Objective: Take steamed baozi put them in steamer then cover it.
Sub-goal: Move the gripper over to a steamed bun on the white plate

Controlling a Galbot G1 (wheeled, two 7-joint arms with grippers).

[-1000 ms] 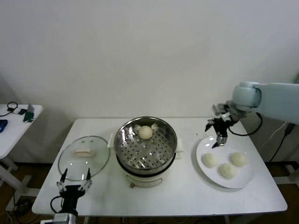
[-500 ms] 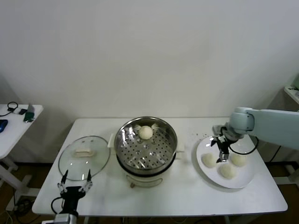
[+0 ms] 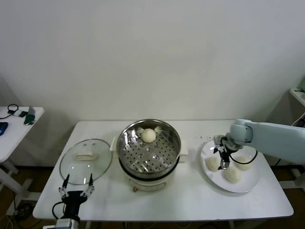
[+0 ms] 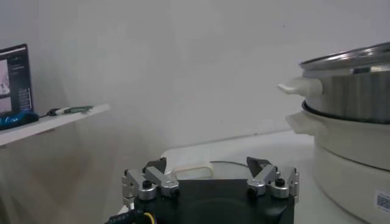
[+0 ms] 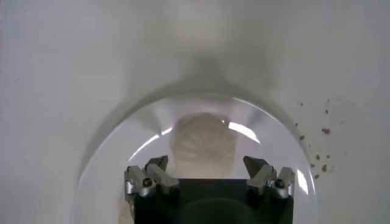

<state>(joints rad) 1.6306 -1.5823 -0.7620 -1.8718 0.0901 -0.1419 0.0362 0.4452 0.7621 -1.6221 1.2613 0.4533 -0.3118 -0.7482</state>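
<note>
The steel steamer (image 3: 164, 152) stands mid-table on its white base, with one steamed baozi (image 3: 148, 135) on the perforated tray. Three more baozi (image 3: 212, 163) (image 3: 232, 175) (image 3: 244, 162) lie on a white plate (image 3: 250, 183) to its right. My right gripper (image 3: 220, 163) hangs open low over the plate, beside the baozi nearest the steamer. In the right wrist view that baozi (image 5: 204, 145) sits between the spread fingers of the right gripper (image 5: 207, 167). My left gripper (image 3: 75, 187) waits open at the front left edge; the left wrist view shows this left gripper (image 4: 207, 165) holding nothing.
A glass lid (image 3: 86, 160) with a cream handle (image 4: 189, 167) lies flat left of the steamer (image 4: 353, 122). Dark crumbs (image 3: 205, 140) dot the table behind the plate (image 5: 268, 155). A small side table (image 3: 14, 129) with gadgets stands far left.
My right gripper has come down from the plate's back edge toward the front, settling low beside the baozi nearest the steamer. The left arm has not moved.
</note>
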